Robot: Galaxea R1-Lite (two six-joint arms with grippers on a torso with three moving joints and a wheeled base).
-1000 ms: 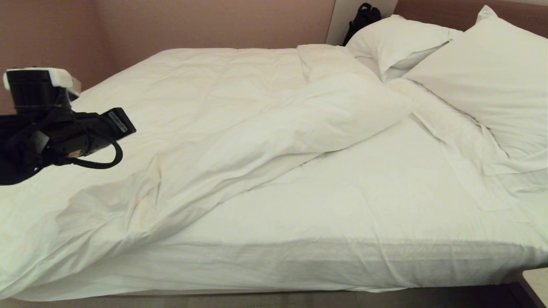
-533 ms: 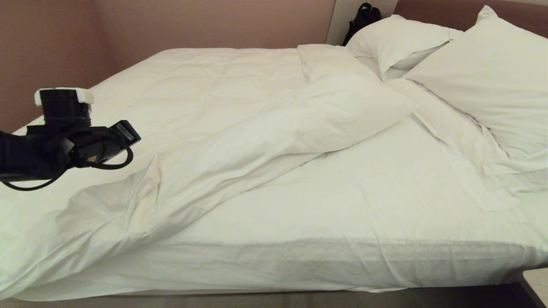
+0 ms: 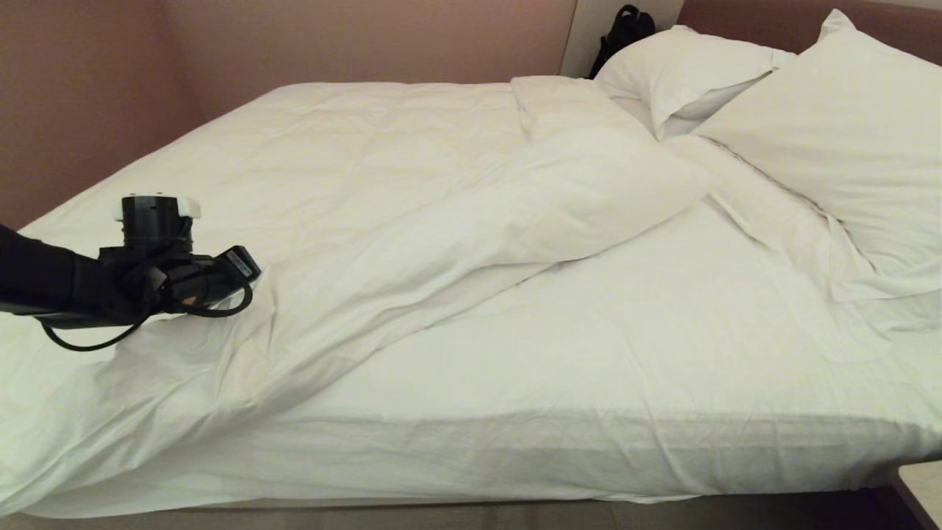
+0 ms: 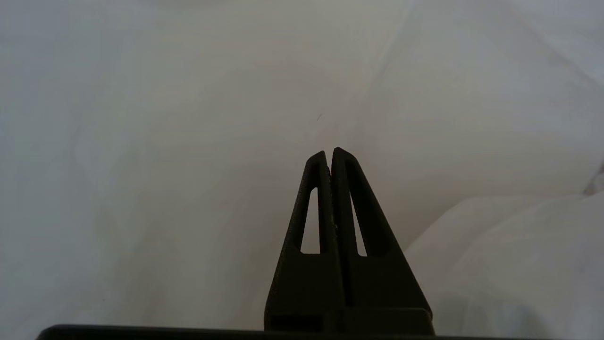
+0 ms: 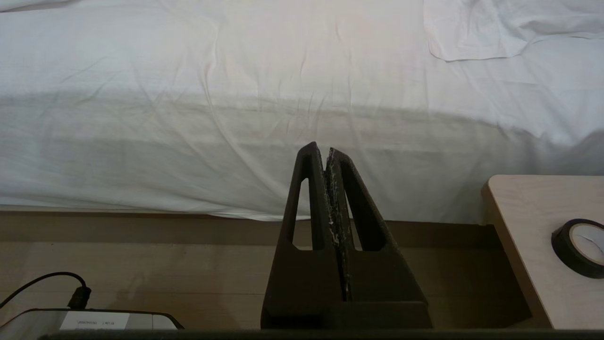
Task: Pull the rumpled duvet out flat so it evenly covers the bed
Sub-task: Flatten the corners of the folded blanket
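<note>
Your left claw [image 3: 246,266] hovers low over the duvet [image 3: 412,213], pinched closed on nothing; your right claw [image 5: 326,151], likewise closed and empty, hangs parked by the bed [image 5: 236,156] side. Bunched diagonally toward the far side, the duvet looks soft, puffy and light, so open up and pinch its folded near edge. Bare sheet [image 3: 625,331] beyond gives room; mind the pillows [image 3: 831,140].
</note>
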